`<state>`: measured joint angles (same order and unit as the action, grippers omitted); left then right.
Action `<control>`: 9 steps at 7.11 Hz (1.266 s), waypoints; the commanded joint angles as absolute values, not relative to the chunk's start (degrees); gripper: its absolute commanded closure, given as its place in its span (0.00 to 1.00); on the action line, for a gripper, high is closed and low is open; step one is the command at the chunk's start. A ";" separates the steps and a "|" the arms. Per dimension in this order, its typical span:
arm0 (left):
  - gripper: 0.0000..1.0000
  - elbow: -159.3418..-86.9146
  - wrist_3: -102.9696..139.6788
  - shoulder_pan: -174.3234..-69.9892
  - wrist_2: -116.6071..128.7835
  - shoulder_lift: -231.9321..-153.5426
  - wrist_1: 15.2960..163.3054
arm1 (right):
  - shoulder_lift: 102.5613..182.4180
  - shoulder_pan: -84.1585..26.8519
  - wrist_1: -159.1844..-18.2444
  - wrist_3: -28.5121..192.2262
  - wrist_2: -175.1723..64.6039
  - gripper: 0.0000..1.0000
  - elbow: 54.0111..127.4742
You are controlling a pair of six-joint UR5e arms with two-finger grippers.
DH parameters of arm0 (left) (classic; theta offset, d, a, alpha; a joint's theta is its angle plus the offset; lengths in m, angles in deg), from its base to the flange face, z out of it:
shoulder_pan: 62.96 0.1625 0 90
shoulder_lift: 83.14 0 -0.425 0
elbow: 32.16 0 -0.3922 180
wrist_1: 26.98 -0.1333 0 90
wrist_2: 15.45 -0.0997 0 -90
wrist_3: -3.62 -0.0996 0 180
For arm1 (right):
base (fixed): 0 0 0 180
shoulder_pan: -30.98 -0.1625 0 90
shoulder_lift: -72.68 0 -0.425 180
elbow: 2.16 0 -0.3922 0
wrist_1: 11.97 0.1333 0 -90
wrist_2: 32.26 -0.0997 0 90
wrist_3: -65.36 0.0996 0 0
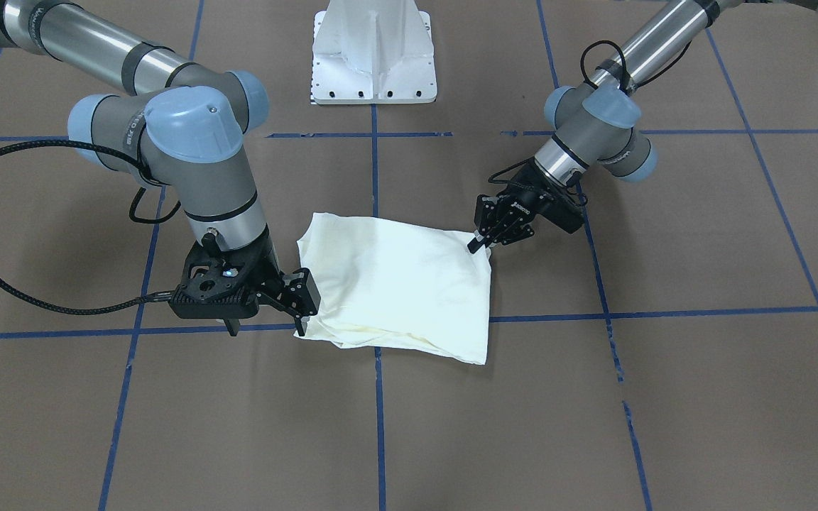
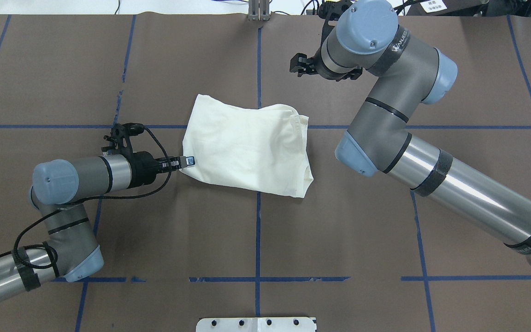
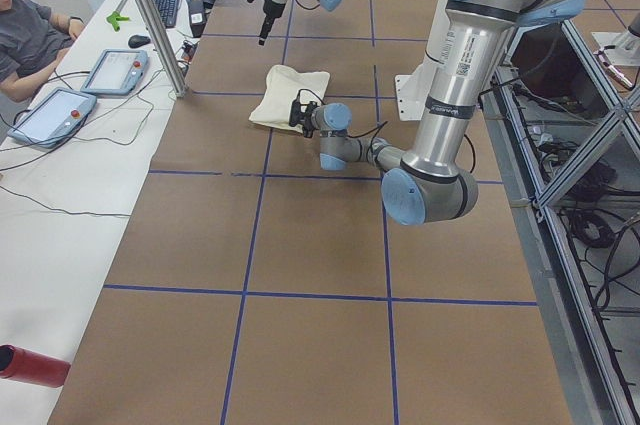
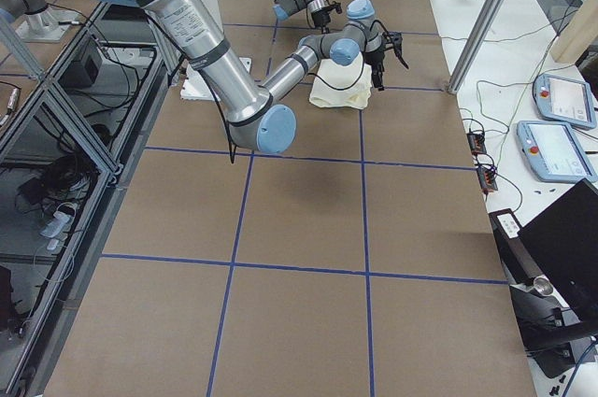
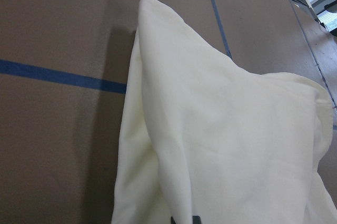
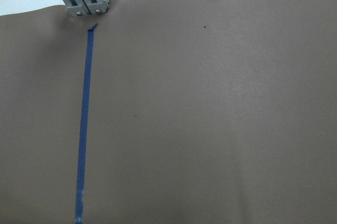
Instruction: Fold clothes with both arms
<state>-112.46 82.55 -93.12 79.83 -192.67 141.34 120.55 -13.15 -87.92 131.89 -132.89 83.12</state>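
Observation:
The cream shirt (image 1: 398, 284) lies folded into a rough rectangle at the table's middle, plain side up; its graphic is hidden. It also shows in the overhead view (image 2: 247, 147) and fills the left wrist view (image 5: 221, 145). My left gripper (image 1: 481, 243) is low at the shirt's corner nearest the left arm, shut on that corner (image 2: 186, 161). My right gripper (image 1: 267, 328) is open and empty. It hangs just off the shirt's opposite edge, towards the operators' side. In the overhead view it (image 2: 298, 64) appears raised. The right wrist view shows mostly bare table.
The white pedestal base (image 1: 373, 57) stands at the robot's side of the table. An aluminium post (image 2: 258, 11) stands at the far edge. Blue tape lines (image 1: 378, 426) cross the brown table. An operator (image 3: 30, 40) sits with tablets beyond the far edge.

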 commanded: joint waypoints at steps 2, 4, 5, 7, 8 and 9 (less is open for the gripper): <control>0.09 -113.46 82.20 -95.55 84.90 -192.48 141.42 | 120.58 -13.14 -87.91 131.89 -132.90 0.00 83.09; 0.08 -116.08 90.22 -96.71 85.63 -194.31 140.81 | 121.11 -13.23 -87.56 131.71 -133.51 0.00 83.18; 0.08 -116.44 91.85 -96.71 85.54 -195.54 140.72 | 121.20 -13.23 -87.55 131.71 -133.51 0.00 83.18; 0.06 -114.35 93.62 -95.31 85.28 -196.43 140.54 | 121.28 -13.23 -87.47 131.80 -133.42 0.00 83.26; 0.05 -112.77 93.54 -95.22 85.19 -196.35 140.63 | 121.29 -13.23 -87.47 131.80 -133.34 0.00 83.27; 0.01 -112.23 93.36 -94.87 85.19 -196.00 140.63 | 121.29 -13.23 -87.47 131.80 -133.34 0.00 83.27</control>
<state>-113.31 93.39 -95.26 85.24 -196.23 140.61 121.27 -13.23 -87.47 131.80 -133.37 83.25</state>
